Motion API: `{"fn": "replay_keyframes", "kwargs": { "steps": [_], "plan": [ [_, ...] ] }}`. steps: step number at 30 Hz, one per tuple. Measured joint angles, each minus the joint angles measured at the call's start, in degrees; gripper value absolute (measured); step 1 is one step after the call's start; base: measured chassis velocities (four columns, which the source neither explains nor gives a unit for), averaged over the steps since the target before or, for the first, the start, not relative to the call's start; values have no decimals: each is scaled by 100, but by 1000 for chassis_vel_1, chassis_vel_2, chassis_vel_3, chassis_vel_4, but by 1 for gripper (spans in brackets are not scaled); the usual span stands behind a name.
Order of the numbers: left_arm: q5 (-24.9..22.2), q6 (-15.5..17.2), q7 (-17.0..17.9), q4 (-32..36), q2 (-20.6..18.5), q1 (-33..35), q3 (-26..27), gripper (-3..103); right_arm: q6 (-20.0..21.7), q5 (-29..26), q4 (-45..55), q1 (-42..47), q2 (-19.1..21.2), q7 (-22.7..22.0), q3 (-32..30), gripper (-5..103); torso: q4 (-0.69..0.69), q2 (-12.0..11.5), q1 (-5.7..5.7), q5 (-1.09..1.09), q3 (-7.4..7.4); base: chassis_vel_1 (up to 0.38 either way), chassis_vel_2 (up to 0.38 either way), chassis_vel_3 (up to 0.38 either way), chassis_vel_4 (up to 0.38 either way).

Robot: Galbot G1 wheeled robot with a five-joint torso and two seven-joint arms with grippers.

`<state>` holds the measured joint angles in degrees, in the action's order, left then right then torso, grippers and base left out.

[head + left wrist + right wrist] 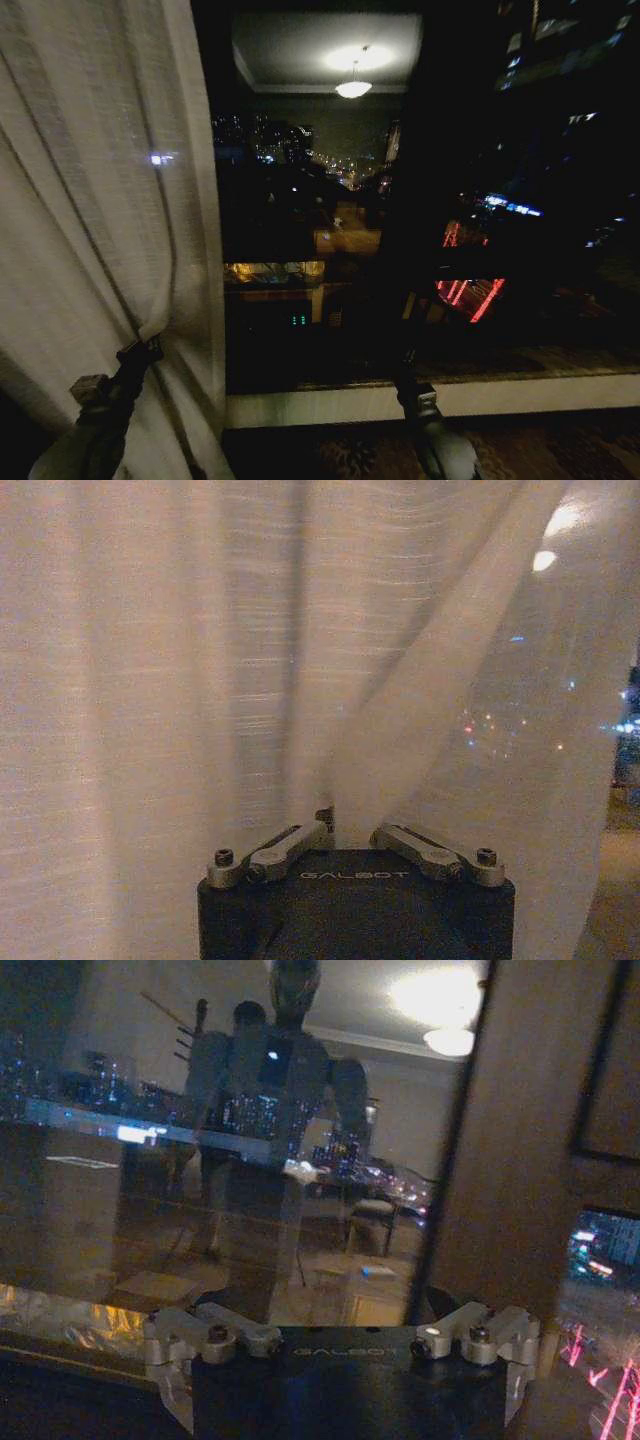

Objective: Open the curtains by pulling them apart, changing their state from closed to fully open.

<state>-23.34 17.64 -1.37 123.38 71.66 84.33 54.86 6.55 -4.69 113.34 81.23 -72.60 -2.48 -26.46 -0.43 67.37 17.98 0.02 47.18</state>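
One sheer off-white curtain (90, 180) hangs at the left of the head view, gathered into pleats and drawn clear of the dark window (320, 250). My left gripper (145, 348) is shut on a fold of it low down, and the fabric bunches toward the pinch. In the left wrist view the curtain (200, 660) is right in front of the camera and the left gripper (350, 830) has its jaws closed on a pleat. My right gripper (408, 360) is raised before the bare glass, right of centre. The right wrist view shows that right gripper (345, 1325) open and holding nothing.
A pale window sill (500, 395) runs below the glass, with patterned carpet (340, 450) under it. A dark vertical window post (500, 1160) stands close ahead of the right gripper. The glass reflects the room's ceiling lamp (353, 88) and the robot.
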Motion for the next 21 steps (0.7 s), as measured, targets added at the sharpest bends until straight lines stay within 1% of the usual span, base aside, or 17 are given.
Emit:
{"fn": "replay_keyframes", "kwargs": {
  "steps": [5,7,14,21],
  "plan": [
    [-3,-12,-2,-4,-3,19,44,0,-2,-7,-40,-19,-17,0,50,100,2,-1,0,-4,0,142,165,-151,-169],
    [-3,-12,-2,-4,0,24,45,0,-4,-10,-60,-32,-17,0,55,100,0,-1,1,-4,0,101,85,-91,-114],
    [-4,-12,-2,31,7,34,45,0,-10,-17,-106,-61,26,53,56,100,-2,-1,0,3,1,4,7,-10,-5],
    [-5,-13,-2,34,0,47,74,0,-12,-15,-127,-85,21,96,64,100,0,-1,0,-1,0,-4,-3,7,7]
  ]
}}
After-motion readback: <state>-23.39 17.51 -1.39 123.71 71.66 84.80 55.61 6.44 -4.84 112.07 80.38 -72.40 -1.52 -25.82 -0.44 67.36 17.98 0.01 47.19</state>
